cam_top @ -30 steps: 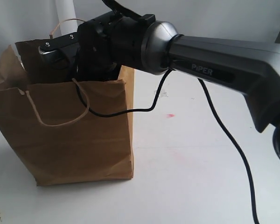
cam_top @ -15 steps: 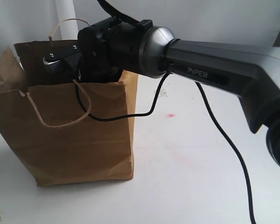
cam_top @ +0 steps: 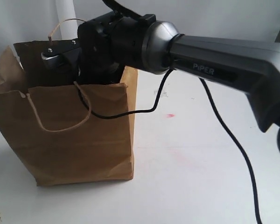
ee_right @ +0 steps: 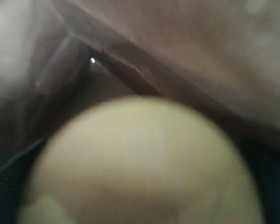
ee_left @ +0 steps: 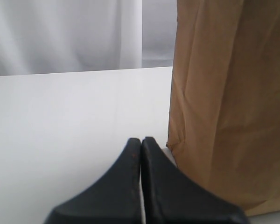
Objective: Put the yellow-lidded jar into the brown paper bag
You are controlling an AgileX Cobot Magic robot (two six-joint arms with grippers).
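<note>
The brown paper bag (cam_top: pixel 74 135) stands upright on the white table, mouth open. My right arm's wrist (cam_top: pixel 102 51) reaches down into that mouth, and the bag's front wall hides its fingers in the exterior view. In the right wrist view the blurred mustard lid of the yellow-lidded jar (ee_right: pixel 140 163) fills the space between dark fingers (ee_right: pixel 7 177), with the bag's dim inner walls (ee_right: pixel 186 60) beyond. The right gripper (ee_right: pixel 142 191) is open around the jar inside the bag. My left gripper (ee_left: pixel 141 142) is shut and empty, low over the table beside the bag's outer wall (ee_left: pixel 228 102).
A black cable (cam_top: pixel 144 109) droops from the right arm over the bag's rim, and another (cam_top: pixel 233 144) hangs to the table. One cord handle (cam_top: pixel 60 123) hangs down the bag's front and another (cam_top: pixel 65 23) sticks up behind. White table (cam_top: pixel 191 168) lies right of the bag.
The right wrist dipped a little lower and leftward into the bag's mouth, then came back up slightly. The bag has stayed in place.
</note>
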